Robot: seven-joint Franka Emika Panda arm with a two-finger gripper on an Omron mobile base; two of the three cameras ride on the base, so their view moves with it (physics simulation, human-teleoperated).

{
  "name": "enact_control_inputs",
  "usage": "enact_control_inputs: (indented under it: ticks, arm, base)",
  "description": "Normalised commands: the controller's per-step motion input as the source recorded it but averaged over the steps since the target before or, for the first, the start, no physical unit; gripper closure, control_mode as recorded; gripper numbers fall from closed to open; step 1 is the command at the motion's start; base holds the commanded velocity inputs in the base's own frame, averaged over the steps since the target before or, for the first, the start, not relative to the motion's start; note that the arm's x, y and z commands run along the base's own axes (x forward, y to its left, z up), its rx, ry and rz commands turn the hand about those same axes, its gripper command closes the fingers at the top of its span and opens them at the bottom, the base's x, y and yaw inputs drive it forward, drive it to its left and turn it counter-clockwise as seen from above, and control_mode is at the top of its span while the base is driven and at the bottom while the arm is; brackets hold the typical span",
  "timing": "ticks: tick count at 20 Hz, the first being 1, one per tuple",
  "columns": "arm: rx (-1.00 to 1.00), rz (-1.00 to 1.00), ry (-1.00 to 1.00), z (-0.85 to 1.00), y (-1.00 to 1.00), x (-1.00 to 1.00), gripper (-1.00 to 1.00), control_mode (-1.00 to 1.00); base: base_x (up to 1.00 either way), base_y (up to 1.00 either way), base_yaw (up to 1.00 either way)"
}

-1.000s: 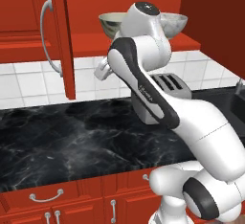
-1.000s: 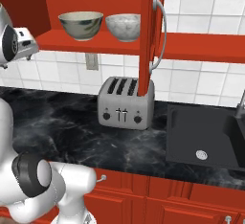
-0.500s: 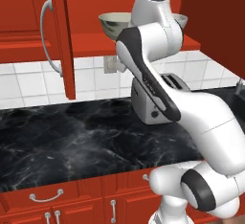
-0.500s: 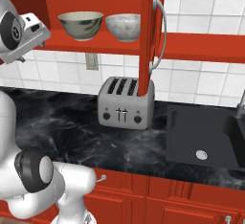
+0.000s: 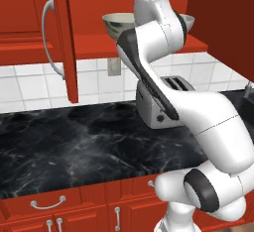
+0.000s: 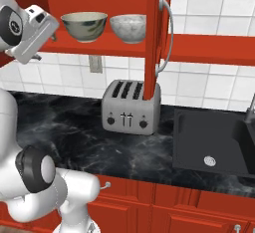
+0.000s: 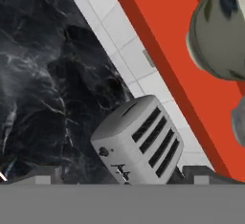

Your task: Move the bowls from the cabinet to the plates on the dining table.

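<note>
You have both bowls on the open shelf of the red wooden wall cabinet (image 6: 149, 48): the round cream-beige bowl with a dark mottled outside (image 6: 83, 26) sits toward the shelf's left end, and the mottled white-grey speckled bowl (image 6: 128, 28) stands just beside it, next to the open panelled door with its curved silver bar handle (image 6: 167, 33). Neither has been lifted, and no plate or dining table is in sight, so as far as you can judge the whole job is ahead of you. Your two-finger gripper (image 6: 37, 55) hangs released, jaws spread wide and holding nothing, at shelf height off the left end of the shelf, near the cream-beige bowl but apart from it. Below, a silver-grey four-slot toaster (image 6: 131, 107) stands at the back edge of the black white-veined marble worktop (image 6: 64, 127), under the shelf, with a dark sink (image 6: 214, 142) to its right.
</note>
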Motion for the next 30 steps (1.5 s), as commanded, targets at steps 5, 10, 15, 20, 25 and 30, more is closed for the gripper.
enact_control_inputs:
  ticks: [5, 10, 15, 20, 25, 30]
  arm:
    - [-0.24, 0.00, -0.06, 0.02, -0.16, 0.30, -1.00, -1.00]
    - [-0.17, 0.00, -0.05, 0.06, -0.15, 0.37, -1.00, -1.00]
    - [-0.03, 0.00, -0.02, 0.12, -0.12, 0.37, -1.00, -1.00]
    - [-0.01, 0.00, -0.03, 0.25, -0.01, 0.18, -1.00, -1.00]
    - [-0.02, 0.00, -0.01, 0.26, 0.00, 0.27, -1.00, -1.00]
    - [-0.01, 0.01, 0.00, 0.04, 0.00, 0.46, -1.00, -1.00]
  base:
    - [0.00, 0.00, 0.00]
    - [0.00, 0.00, 0.00]
    - [0.00, 0.00, 0.00]
    - [0.00, 0.00, 0.00]
    - [0.00, 0.00, 0.00]
    - [0.00, 0.00, 0.00]
